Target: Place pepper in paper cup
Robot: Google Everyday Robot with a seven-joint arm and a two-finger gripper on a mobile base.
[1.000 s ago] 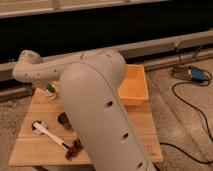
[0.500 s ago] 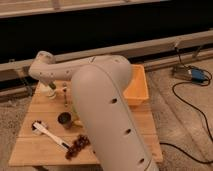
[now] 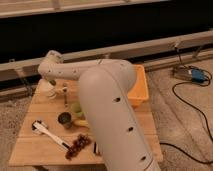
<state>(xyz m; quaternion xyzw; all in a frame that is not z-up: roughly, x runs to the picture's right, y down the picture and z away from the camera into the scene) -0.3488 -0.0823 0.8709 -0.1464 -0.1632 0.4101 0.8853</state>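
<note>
The pepper hangs upright from the claw, which seems clamped on it, at the paper cup at the desk's back-left. Lift looks done; only dropping remains.

I can't read any text, label, brand or number anywhere here. My gripper hangs over the tabletop, near its back-left part.
</note>
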